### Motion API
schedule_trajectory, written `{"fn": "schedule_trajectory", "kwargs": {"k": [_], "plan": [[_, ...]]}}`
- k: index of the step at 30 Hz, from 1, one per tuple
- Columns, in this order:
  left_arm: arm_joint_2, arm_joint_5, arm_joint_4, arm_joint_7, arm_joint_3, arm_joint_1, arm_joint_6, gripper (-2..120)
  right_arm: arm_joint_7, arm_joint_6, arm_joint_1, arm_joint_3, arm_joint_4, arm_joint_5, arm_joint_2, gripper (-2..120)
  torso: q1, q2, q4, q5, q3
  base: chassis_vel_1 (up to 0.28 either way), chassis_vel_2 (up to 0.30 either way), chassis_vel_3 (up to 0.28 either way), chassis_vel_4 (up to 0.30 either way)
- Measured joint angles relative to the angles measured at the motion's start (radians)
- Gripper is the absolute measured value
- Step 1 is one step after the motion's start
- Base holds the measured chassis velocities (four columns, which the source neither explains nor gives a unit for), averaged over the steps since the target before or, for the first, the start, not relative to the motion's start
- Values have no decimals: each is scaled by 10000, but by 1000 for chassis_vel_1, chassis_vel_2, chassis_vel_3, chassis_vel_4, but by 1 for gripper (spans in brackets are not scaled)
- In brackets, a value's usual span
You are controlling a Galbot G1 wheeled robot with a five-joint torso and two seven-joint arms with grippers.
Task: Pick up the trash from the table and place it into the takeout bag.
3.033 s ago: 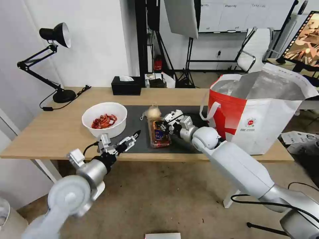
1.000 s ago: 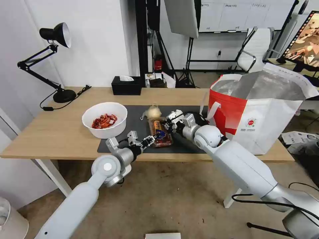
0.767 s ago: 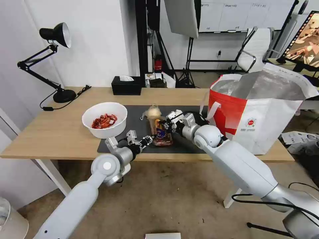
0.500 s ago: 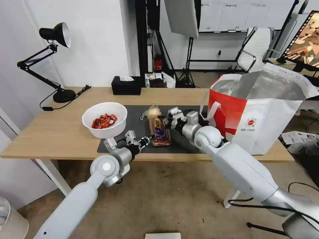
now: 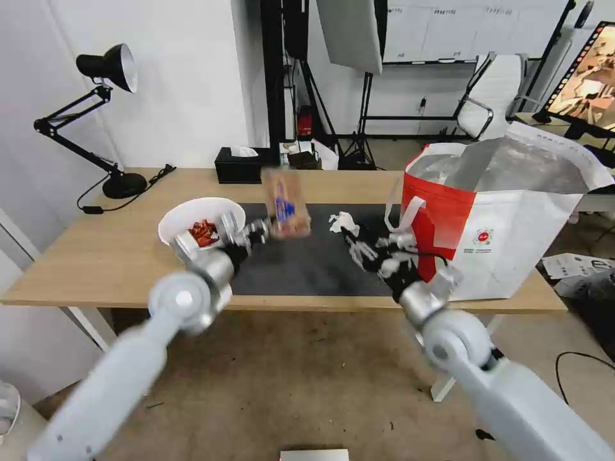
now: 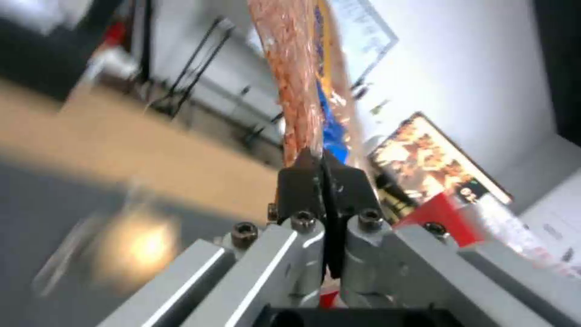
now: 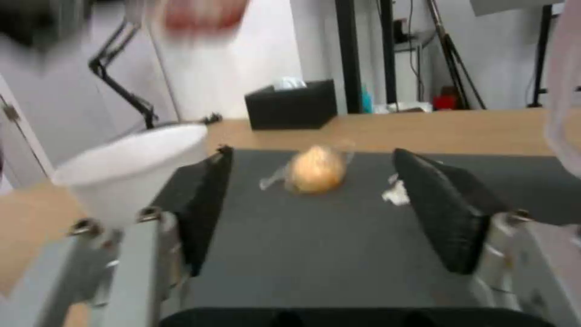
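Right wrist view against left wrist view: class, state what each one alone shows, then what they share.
Right wrist alone: the open right gripper, the white bowl, the black tissue box. Left wrist alone: the takeout bag's red side. Both: the left gripper shut on the clear food tray, held upright off the table, the knotted bag with its yellowish lump, the dark mat and the wooden table.

The table [image 5: 115, 256] carries a dark mat [image 5: 307, 262], takeout bag [image 5: 506, 237], lamp [image 5: 122, 186] and tissue box [image 5: 240, 168]
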State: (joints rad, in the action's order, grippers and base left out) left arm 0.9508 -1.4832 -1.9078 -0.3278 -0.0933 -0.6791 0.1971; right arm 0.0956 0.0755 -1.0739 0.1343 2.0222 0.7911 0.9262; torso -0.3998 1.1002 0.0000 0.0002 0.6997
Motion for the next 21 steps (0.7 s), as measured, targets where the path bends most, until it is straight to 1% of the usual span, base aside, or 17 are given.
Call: {"fn": "schedule_trajectory", "kwargs": {"k": [1, 2, 3, 5, 6, 7, 8, 10, 11, 12, 13, 14, 16, 17, 18, 19, 21], "plan": [[-74, -9, 214, -14, 630, 1206, -66, 0, -10, 83, -455, 199, 211, -423, -6, 78, 0, 0, 1, -3, 1, 0, 0, 0, 0], [12, 9, 592, -25, 1459, 2681, -122, 0, -25, 137, -768, 317, 281, -737, 25, 84, -1, -1, 0, -1, 2, 0, 0, 0, 0], [12, 9, 592, -25, 1459, 2681, -122, 0, -25, 137, -768, 317, 281, -737, 25, 84, -1, -1, 0, -1, 2, 0, 0, 0, 0], [534, 249, 1335, -8, 2899, 4668, -257, 0, -57, 187, -1180, 392, 321, -1110, 160, 92, -2, -1, -3, 3, 3, 0, 0, 0, 0], [999, 534, 1806, 13, 3683, 5612, -302, 0, -67, 210, -1359, 400, 333, -1288, 286, 97, -3, -1, -3, 1, 4, 0, 0, 0, 0], [999, 534, 1806, 13, 3683, 5612, -302, 0, -67, 210, -1359, 400, 333, -1288, 286, 97, -3, -1, -3, 1, 4, 0, 0, 0, 0], [1278, 739, 2055, 46, 4107, 6078, -328, 0, -74, 224, -1441, 400, 348, -1394, 365, 99, -3, -1, -4, 4, 3, 0, 0, 0, 0], [1909, 1743, 2758, 327, 5258, 7081, -335, 0, -89, 275, -1617, 399, 404, -1640, 538, 100, -3, -1, -5, 2, 3, 0, 0, 0, 0], [1909, 1743, 2758, 327, 5258, 7081, -335, 0, -89, 275, -1617, 399, 404, -1640, 538, 100, -3, -1, -5, 2, 3, 0, 0, 0, 0], [2135, 2460, 3098, 608, 5819, 7451, -336, 0, -98, 282, -1682, 399, 429, -1730, 596, 100, -3, -1, -5, 4, 2, 0, 0, 0, 0], [2412, 3533, 3570, 1185, 6525, 7877, -332, 0, -117, 289, -1792, 420, 474, -1838, 645, 100, -3, -2, -4, 2, 4, 0, 0, 0, 0], [2412, 3533, 3570, 1185, 6525, 7877, -332, 0, -117, 289, -1792, 420, 474, -1838, 645, 100, -3, -2, -4, 2, 4, 0, 0, 0, 0], [2754, 4598, 4022, 1970, 7205, 8331, -331, 0, -196, 290, -1974, 540, 525, -1979, 654, 100, -5, -3, 0, 1, 4, 0, 0, 0, 0], [2873, 4862, 4139, 2249, 7399, 8463, -331, 0, -226, 290, -2053, 602, 548, -2015, 654, 100, -3, -3, 1, 1, 4, 0, 0, 0, 0], [3100, 5361, 4414, 2691, 7688, 8666, -340, 0, -269, 285, -2208, 722, 582, -2068, 651, 100, -3, -3, -1, 1, 3, 0, 0, 0, 0], [3100, 5361, 4414, 2691, 7688, 8666, -340, 0, -269, 285, -2208, 722, 582, -2068, 651, 100, -3, -3, -1, 1, 3, 0, 0, 0, 0], [3433, 5998, 4929, 3340, 8083, 8927, -408, 0, -326, 265, -2445, 917, 668, -2160, 661, 100, -3, -2, -3, 1, 3, 0, 0, 0, 0]]}}
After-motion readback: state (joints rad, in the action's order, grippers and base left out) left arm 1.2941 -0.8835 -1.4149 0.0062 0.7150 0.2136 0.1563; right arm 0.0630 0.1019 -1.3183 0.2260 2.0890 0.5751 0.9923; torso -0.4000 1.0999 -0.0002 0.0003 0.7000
